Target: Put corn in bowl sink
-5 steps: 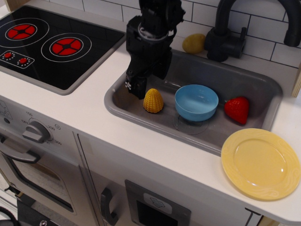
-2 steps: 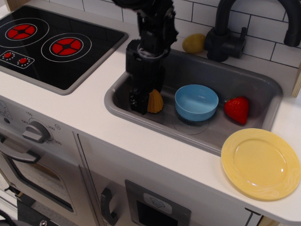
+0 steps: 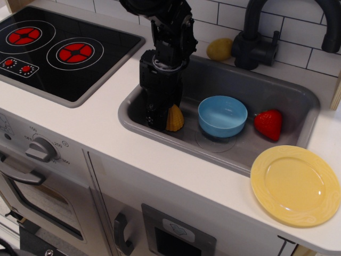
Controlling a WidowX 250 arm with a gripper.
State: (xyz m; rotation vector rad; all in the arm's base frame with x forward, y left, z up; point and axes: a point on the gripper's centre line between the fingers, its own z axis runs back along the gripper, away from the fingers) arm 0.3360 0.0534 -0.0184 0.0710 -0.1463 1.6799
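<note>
The yellow ridged corn (image 3: 176, 118) sits on the floor of the grey sink (image 3: 277, 90), at its left end. My black gripper (image 3: 165, 119) is lowered into the sink around the corn. Its near finger (image 3: 154, 113) covers the corn's left half and the other finger is hidden. I cannot tell whether the jaws press on the corn. The light-blue bowl (image 3: 222, 114) stands empty in the middle of the sink, just right of the corn.
A red toy strawberry (image 3: 268, 124) lies in the sink right of the bowl. A pale-yellow plate (image 3: 294, 184) sits on the white counter at front right. A smooth yellow lump (image 3: 219, 49) and the black faucet (image 3: 256, 45) stand behind the sink. A black stove (image 3: 58, 50) is to the left.
The gripper has come down from above the sink's left end onto the corn and now hides half of it. The corn, the bowl and the strawberry have stayed in place.
</note>
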